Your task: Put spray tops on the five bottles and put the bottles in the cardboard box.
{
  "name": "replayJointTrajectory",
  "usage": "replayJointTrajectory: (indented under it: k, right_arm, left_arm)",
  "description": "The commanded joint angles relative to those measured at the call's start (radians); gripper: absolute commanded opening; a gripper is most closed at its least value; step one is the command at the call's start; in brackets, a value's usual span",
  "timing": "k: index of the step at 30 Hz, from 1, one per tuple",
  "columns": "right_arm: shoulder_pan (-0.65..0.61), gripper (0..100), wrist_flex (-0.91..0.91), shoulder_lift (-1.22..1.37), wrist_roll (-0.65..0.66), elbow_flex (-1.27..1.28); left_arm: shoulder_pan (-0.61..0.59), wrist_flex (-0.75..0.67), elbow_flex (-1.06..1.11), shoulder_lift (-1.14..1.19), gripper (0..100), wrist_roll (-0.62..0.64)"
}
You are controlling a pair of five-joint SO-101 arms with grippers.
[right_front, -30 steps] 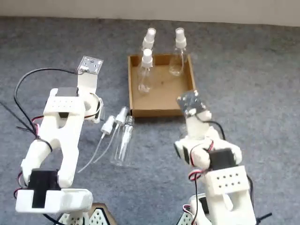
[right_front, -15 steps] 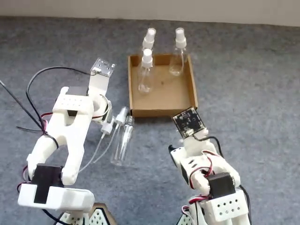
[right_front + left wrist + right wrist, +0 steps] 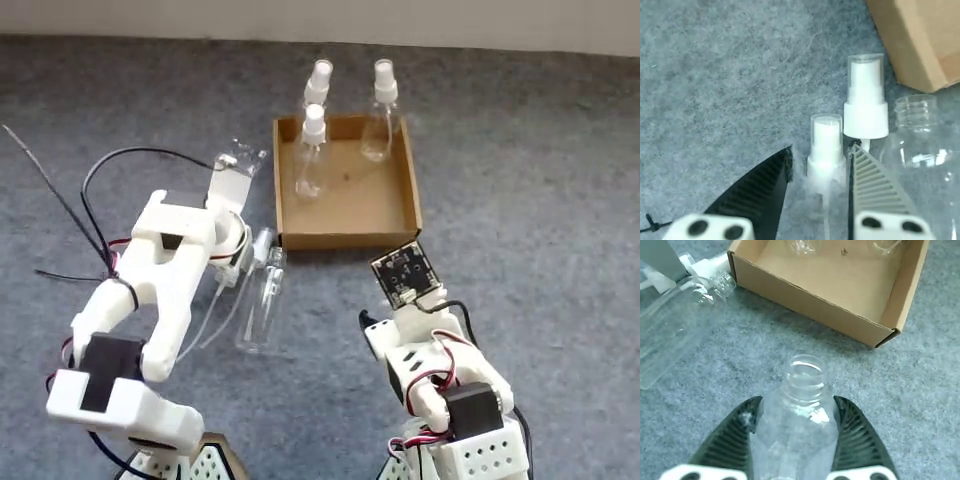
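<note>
Uncapped bottle (image 3: 802,380) pinched in right gripper (image 3: 797,409), near the cardboard box (image 3: 805,300) front wall. Left gripper (image 3: 820,150) spread around a loose spray top (image 3: 826,131) on the carpet (image 3: 520,150), beside a second spray top (image 3: 866,105) and a lying capless bottle (image 3: 916,137).

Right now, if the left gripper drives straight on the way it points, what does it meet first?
The nearer spray top, which lies inside the open left gripper. A second spray top lies beyond, slightly to one side. How deep the gap is between them is unclear.
</note>
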Motion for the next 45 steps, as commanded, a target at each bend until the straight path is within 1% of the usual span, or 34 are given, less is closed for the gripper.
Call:
replayJointTrajectory:
  k: [1,4,8,14,17,18,22,23,24,27,30,33,35,37,40,45]
  right_arm:
    - [-0.001,0.4,0.004,-0.008,-0.005,-0.008]
    - [-0.001,0.4,0.019,-0.008,-0.006,-0.008]
    - [0.001,0.4,0.045,-0.008,-0.003,-0.008]
    - [0.001,0.4,0.045,-0.01,-0.002,-0.01]
    - [0.002,0.4,0.033,-0.01,0.002,-0.01]
    - [0.002,0.4,0.028,-0.01,0.02,-0.01]
    - [0.002,0.4,0.012,-0.01,0.189,-0.019]
    - [0.002,0.4,-0.019,-0.01,0.195,-0.022]
    - [0.001,0.4,-0.064,-0.01,0.173,-0.03]
    - [-0.031,0.4,-0.245,-0.007,0.049,-0.038]
    - [-0.131,0.4,-0.407,-0.002,-0.012,-0.033]
    - [-0.262,0.4,-0.526,-0.002,-0.037,-0.033]
    - [-0.321,0.4,-0.595,-0.001,-0.064,-0.03]
    - [-0.349,0.4,-0.657,-0.001,-0.095,-0.015]
    - [-0.357,0.4,-0.76,-0.001,-0.127,0.033]
    - [-0.357,0.4,-0.857,-0.008,-0.141,0.173]
  left_arm:
    - [0.007,-0.018,-0.016,0.041,17,-0.014]
    - [0.001,-0.018,-0.021,0.051,16,-0.014]
    - [-0.038,-0.018,-0.021,0.048,5,-0.014]
    - [-0.093,-0.032,-0.021,0.045,6,-0.014]
    - [-0.131,-0.031,-0.062,0.015,5,-0.009]
    - [-0.145,-0.012,-0.077,-0.01,5,-0.008]
    - [-0.171,0.123,-0.156,-0.165,6,-0.006]
    - [-0.171,0.157,-0.177,-0.217,6,-0.006]
    - [-0.17,0.184,-0.197,-0.269,6,-0.002]
    - [-0.162,0.264,-0.265,-0.447,6,0.066]
    - [-0.116,0.31,-0.332,-0.611,5,0.107]
    - [-0.058,0.311,-0.386,-0.746,5,0.16]
    - [-0.012,0.311,-0.423,-0.812,5,0.178]
    - [0.042,0.282,-0.487,-0.843,5,0.178]
    - [0.145,0.218,-0.585,-0.843,5,0.18]
    - [0.334,0.038,-0.631,-0.843,5,0.18]
